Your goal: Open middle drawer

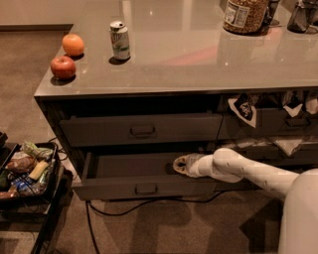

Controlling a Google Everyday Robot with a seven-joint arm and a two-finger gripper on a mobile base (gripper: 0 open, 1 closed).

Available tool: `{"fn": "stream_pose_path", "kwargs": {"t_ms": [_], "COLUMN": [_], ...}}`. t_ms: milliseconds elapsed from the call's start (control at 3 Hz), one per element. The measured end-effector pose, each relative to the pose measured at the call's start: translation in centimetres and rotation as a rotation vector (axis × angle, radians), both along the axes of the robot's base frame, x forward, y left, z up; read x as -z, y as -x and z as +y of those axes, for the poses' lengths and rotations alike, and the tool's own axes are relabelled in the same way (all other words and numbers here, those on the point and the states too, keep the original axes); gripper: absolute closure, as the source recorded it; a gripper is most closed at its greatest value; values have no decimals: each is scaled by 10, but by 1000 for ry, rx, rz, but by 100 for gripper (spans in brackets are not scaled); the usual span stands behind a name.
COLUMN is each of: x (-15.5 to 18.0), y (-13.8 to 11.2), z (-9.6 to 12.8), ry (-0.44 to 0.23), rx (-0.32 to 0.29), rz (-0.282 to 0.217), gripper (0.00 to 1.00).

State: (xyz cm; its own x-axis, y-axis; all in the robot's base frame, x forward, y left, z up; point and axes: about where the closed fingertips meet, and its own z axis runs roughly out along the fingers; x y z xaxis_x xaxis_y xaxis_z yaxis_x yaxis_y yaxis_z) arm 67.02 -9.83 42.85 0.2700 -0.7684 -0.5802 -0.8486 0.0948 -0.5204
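The middle drawer (149, 188) is a wide dark grey drawer with a low front and a small loop handle (146, 188). It stands pulled out a good way from the cabinet, and its shallow flat interior (134, 166) shows. My gripper (180, 164) is at the end of the white arm (248, 171), which comes in from the right. It sits over the right part of the drawer's interior, just behind the front panel. Above it, the taller-fronted drawer (141, 130) is shut.
The counter (198, 54) holds an orange (73, 44), an apple (63, 67), a soda can (119, 40) and a jar (246, 15). A black cart (30, 173) of snacks stands at the left. A cable (149, 206) lies on the carpet under the drawer. Snack bags hang from the right-hand drawers (278, 124).
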Motion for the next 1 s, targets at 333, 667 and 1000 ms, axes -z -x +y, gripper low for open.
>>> {"fn": "stream_pose_path", "kwargs": {"t_ms": [333, 667, 1000], "x": [-5, -3, 1], "y": [25, 35, 49], "z": [12, 17, 23], "ry": [-29, -38, -46], "rx": [-33, -44, -61], "rz": [38, 64, 34], "gripper": [100, 100, 100]}}
